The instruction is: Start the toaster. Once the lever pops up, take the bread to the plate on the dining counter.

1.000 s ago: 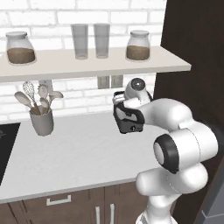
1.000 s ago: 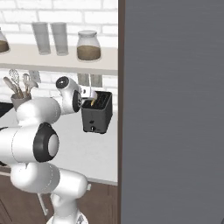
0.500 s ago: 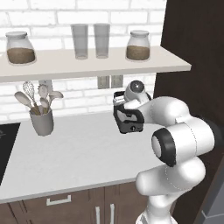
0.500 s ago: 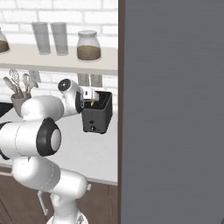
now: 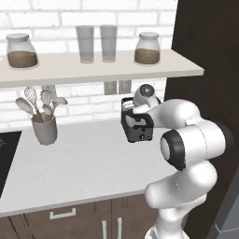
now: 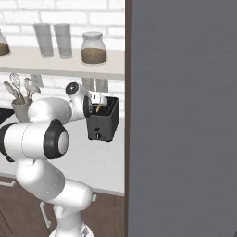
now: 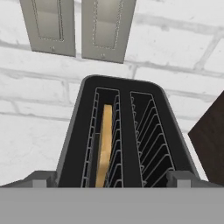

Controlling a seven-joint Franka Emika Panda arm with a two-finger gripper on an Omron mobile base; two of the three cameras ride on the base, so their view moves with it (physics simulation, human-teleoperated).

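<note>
Gripper [image 7: 111, 178] spread wide above toaster [image 7: 124, 135]; bread [image 7: 104, 146] upright in left slot.

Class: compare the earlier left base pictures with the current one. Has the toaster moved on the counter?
No. The toaster keeps its spot under the wall outlets.

The pale white-grey worktop [image 5: 88, 163] backed by white brick carries the small black boxy toaster [image 5: 136, 126] near its right end and a grey utensil crock [image 5: 44, 130] well apart toward the left, spoons and whisk upright inside.

Above, a pale wall shelf [image 5: 93, 70] bears two lidded glass jars [image 5: 21, 50] and two clear tumblers [image 5: 86, 44].
</note>
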